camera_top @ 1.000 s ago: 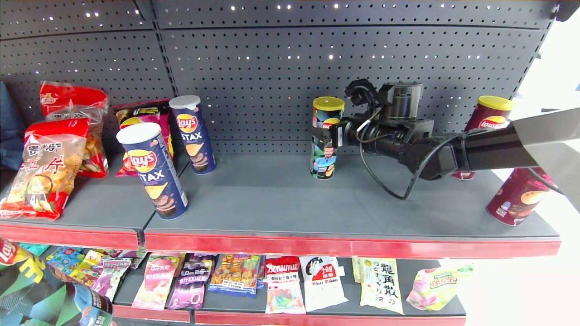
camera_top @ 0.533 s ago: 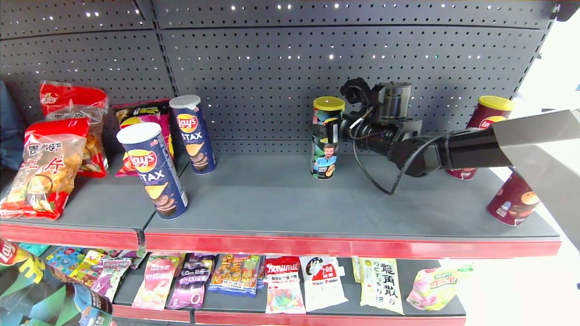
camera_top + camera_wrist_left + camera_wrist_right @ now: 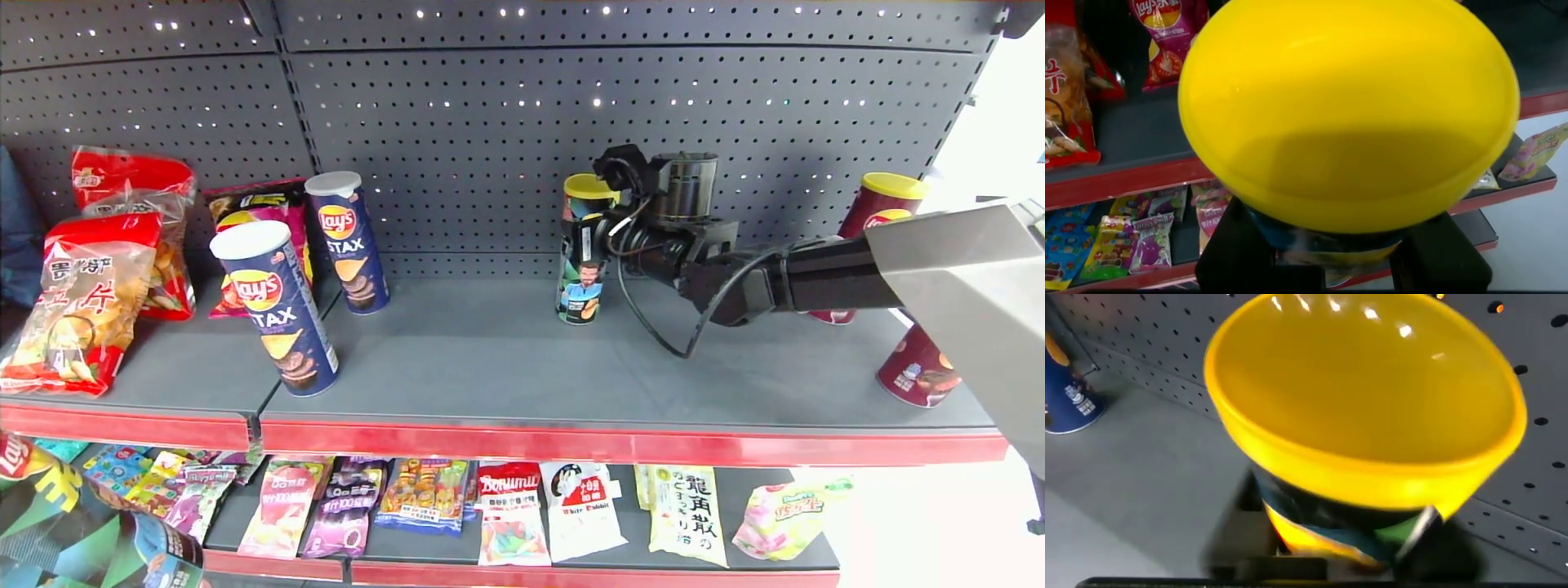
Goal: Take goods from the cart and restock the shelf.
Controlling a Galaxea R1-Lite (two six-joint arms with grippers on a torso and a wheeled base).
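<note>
**Both claws clamped on chip cans, one at the upper shelf**

Head view: the right gripper (image 3: 589,237) is closed around the upper body of the portrait chip can (image 3: 578,290). The can leans slightly, near the back of the upper shelf (image 3: 490,367) and about midway along it. I cannot tell whether its base touches the board. Toward the shelf's left end, the front blue chip can (image 3: 273,306) stands near the front edge and the rear blue chip can (image 3: 347,241) near the back. Red snack bags (image 3: 77,302) lie beyond them. A dark red chip can (image 3: 914,367) stands at the right end. The patterned chip can (image 3: 82,531) sits low at the left, below the shelf's front edge.

Left wrist view: the left gripper (image 3: 1331,257) grips the patterned chip can (image 3: 1347,106), with dark fingers (image 3: 1237,257) on either side under its yellow lid. Candy bags (image 3: 1143,237) lie on the lower shelf behind.

Right wrist view: the right gripper (image 3: 1339,539) holds the portrait chip can (image 3: 1364,400) just beside the pegboard back (image 3: 1118,343).
</note>
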